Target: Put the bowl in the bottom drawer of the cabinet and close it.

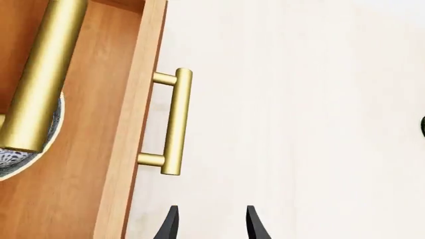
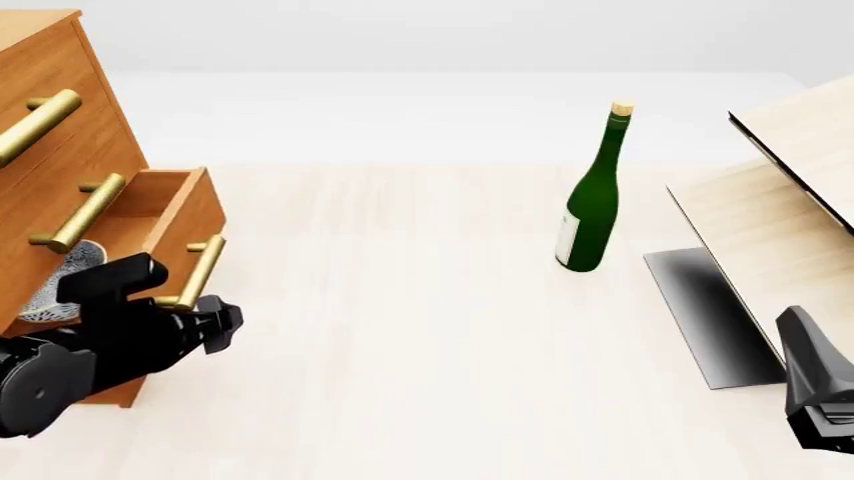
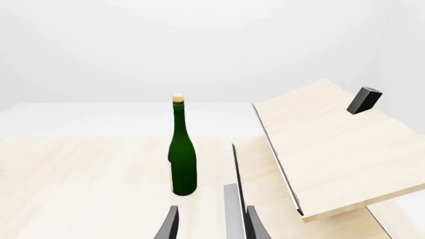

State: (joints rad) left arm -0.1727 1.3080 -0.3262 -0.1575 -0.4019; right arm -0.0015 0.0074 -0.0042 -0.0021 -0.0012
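The bowl [image 2: 60,278] is already seen inside the bottom drawer [image 2: 171,215], which is pulled out of the cabinet [image 2: 60,120]; in the left wrist view only a speckled edge is shown, partly hidden under the middle drawer's brass bar. So the step left is judged to be the closing push.

The left gripper [image 1: 209,224] is held w/ fingers apart and empty, just off the drawer front, near the brass handle [image 1: 174,122] but not touching. For a clean close, the push is best applied square on the drawer front or handle centre, straight along the slide; an off-centre push could skew the drawer. No grip is needed.

The right gripper [image 3: 209,224] is parked at the far side, fingers apart, nothing held.

Other things: a green bottle [image 2: 591,195] is stood upright mid-table, well apart from the cabinet, and a pale wood structure [image 2: 787,190] w/ dark panel is at the right. Neither is judged to be in the way of the push. Only the left arm's own bulk, beside the drawer corner, needs watching.
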